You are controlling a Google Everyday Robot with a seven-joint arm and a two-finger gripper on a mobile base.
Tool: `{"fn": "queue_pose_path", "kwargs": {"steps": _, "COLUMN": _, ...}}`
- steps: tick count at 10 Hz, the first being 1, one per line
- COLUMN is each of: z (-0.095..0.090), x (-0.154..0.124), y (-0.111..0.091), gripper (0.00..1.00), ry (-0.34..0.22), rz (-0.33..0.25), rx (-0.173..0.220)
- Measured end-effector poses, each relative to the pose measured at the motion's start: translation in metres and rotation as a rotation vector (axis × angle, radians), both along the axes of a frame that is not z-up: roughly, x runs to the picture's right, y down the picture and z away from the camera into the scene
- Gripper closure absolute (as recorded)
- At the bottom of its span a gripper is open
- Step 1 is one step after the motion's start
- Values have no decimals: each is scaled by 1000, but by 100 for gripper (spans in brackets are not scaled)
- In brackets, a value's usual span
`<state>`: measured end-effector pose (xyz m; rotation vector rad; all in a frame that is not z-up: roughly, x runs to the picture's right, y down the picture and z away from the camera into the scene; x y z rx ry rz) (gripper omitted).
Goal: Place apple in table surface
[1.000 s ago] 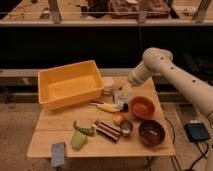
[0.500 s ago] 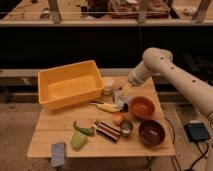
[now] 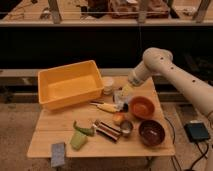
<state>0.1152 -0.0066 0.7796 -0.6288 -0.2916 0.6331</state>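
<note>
The apple is a small yellow-orange fruit resting on the light wooden table surface, between the small metal cup and the yellow banana-like item. My gripper hangs from the white arm just beyond and above the apple, left of the orange bowl. It does not touch the apple.
A large yellow plastic bin takes up the back left. A white cup stands beside it. A dark brown bowl, a dark striped item, a green item and a grey-blue sponge lie along the front.
</note>
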Motion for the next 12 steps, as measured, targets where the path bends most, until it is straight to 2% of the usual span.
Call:
{"fn": "queue_pose_path", "kwargs": {"steps": 2, "z": -6, "x": -5, "y": 10, "gripper": 22, "ry": 12, "rz": 1, "rx": -11}}
{"fn": "queue_pose_path", "kwargs": {"steps": 4, "z": -21, "x": -5, "y": 41, "gripper": 22, "ry": 33, "rz": 5, "rx": -10}}
{"fn": "queue_pose_path", "kwargs": {"steps": 6, "z": -30, "x": -7, "y": 62, "gripper": 22, "ry": 45, "rz": 0, "rx": -8}}
{"fn": "queue_pose_path", "kwargs": {"steps": 10, "z": -31, "x": -10, "y": 65, "gripper": 22, "ry": 48, "rz": -9, "rx": -10}}
{"fn": "queue_pose_path", "kwargs": {"steps": 12, "z": -27, "x": -20, "y": 75, "gripper": 22, "ry": 97, "rz": -48, "rx": -43}}
